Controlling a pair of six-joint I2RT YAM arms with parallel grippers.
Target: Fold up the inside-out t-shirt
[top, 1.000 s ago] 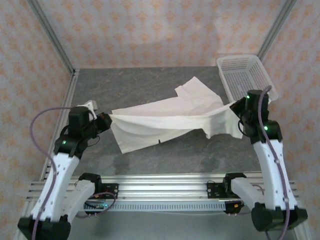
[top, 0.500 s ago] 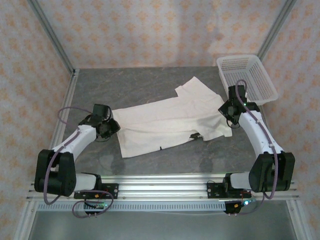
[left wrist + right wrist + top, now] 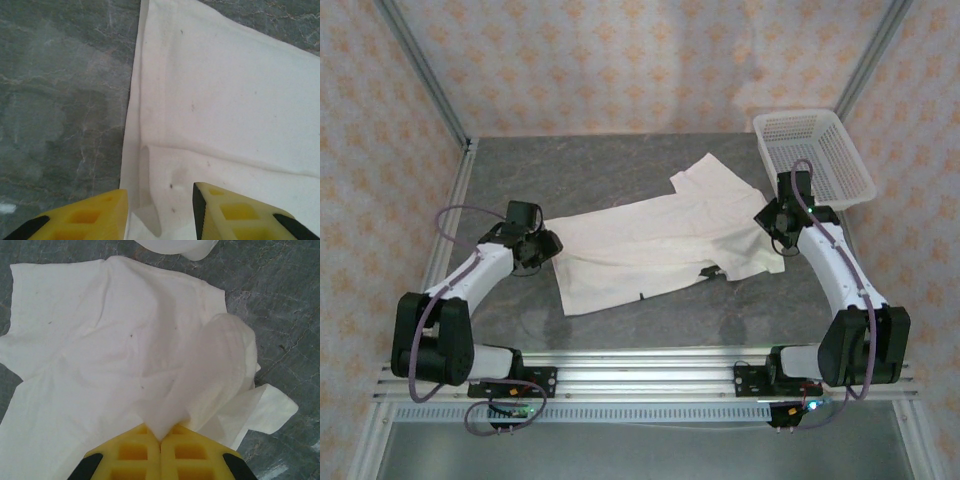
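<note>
Left pincer [image 3: 538,246]: released, jaws apart, low at mid-left of the overhead frame, right over the cloth's left edge.
T-shirt [image 3: 660,245]: flat on the surface [image 3: 620,170] mid-frame, long axis left to right.
Right pincer [image 3: 772,222]: clenched on a pinch of cloth at the right end, near the basket [image 3: 815,150].
Key relation: I'd say each arm sits at one end of that axis.

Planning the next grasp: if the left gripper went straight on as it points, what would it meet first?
Probably the t-shirt, at its edge on the table; the left gripper is open over it.
</note>
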